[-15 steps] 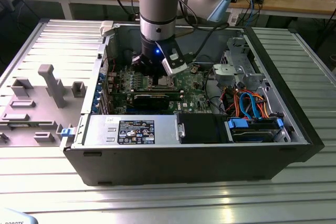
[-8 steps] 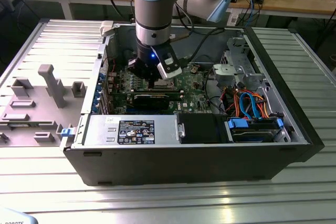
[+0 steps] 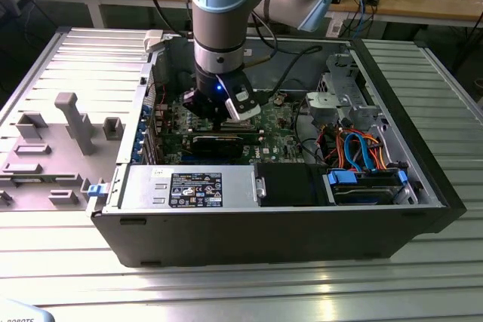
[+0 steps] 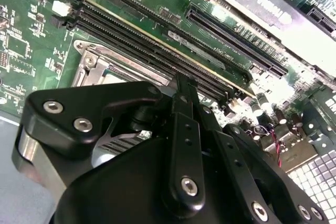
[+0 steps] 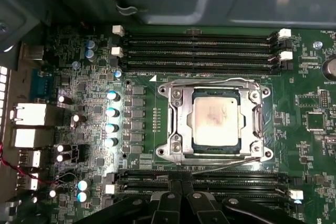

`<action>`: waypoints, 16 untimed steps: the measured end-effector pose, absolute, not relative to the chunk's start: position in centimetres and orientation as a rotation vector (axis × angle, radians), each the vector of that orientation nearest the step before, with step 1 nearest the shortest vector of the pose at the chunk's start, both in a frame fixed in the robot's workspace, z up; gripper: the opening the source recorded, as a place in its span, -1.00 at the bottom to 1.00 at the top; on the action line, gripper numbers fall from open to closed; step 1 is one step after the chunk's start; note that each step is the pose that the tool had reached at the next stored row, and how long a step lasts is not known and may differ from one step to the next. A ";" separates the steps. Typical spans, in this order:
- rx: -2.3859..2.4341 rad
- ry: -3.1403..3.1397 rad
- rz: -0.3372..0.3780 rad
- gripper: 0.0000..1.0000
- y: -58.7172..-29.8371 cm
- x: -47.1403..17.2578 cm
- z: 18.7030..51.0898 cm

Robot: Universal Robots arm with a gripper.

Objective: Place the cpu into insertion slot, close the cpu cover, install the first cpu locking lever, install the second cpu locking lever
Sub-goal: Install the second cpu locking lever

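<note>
- On the ribbed metal tabletop (image 3: pixel 68 262), toward the exterior view's left edge, a grey fixture block (image 3: pixel 53 148) with upright pegs sits beside the open computer case (image 3: pixel 287 224).
- Inside the case the green motherboard (image 5: pixel 79 77) lies flat, with long black memory slots (image 5: pixel 199 48) running along it.
- The robot arm (image 3: pixel 219 5) reaches down into the case over the board, its claw (image 5: pixel 178 195) low above the board's middle.
- In the first wrist view the cpu (image 5: pixel 216 124) lies in the insertion slot (image 5: pixel 176 150), silvery top up.
- The cpu cover (image 5: pixel 178 121) appears to lie down flat around the chip, with thin wire levers (image 5: pixel 220 165) along two sides of the frame.
- The claw's black fingers (image 5: pixel 169 203) stand pressed together with nothing between them, just beside the slot's near edge.
- Toward the case's corner at the exterior view's right, a drive cage (image 3: pixel 343 99) and orange and blue cables (image 3: pixel 362 152) sit.
</note>
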State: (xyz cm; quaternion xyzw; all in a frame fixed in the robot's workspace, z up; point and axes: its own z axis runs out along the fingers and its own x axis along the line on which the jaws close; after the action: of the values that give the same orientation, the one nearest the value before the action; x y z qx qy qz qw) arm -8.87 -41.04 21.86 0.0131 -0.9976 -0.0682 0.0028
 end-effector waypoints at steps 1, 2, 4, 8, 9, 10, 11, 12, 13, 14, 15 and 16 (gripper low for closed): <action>0.043 -3.128 -0.216 -0.79 -41.0 -8.9 21.9; 0.044 -3.128 -0.217 -0.79 -41.0 -8.9 21.9; 0.044 -3.128 -0.217 -0.79 -41.0 -8.9 22.2; 0.044 -3.128 -0.219 -0.79 -41.0 -9.0 22.3; 0.044 -3.127 -0.222 -0.79 -41.0 -9.0 22.2; 0.044 -3.127 -0.226 -0.79 -41.0 -9.0 22.2; 0.044 -3.126 -0.229 -0.79 -41.1 -9.0 22.2; 0.044 -3.126 -0.230 -0.79 -41.1 -9.0 22.2; 0.044 -3.126 -0.230 -0.79 -41.1 -9.0 22.2; 0.044 -3.126 -0.230 -0.79 -41.2 -9.0 22.2; 0.044 -3.126 -0.230 -0.79 -41.2 -9.0 22.2; 0.044 -3.126 -0.230 -0.79 -41.2 -9.1 22.2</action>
State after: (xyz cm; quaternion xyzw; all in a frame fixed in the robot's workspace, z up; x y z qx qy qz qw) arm -9.06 -41.22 22.16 0.0140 -0.9972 -0.0735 0.0033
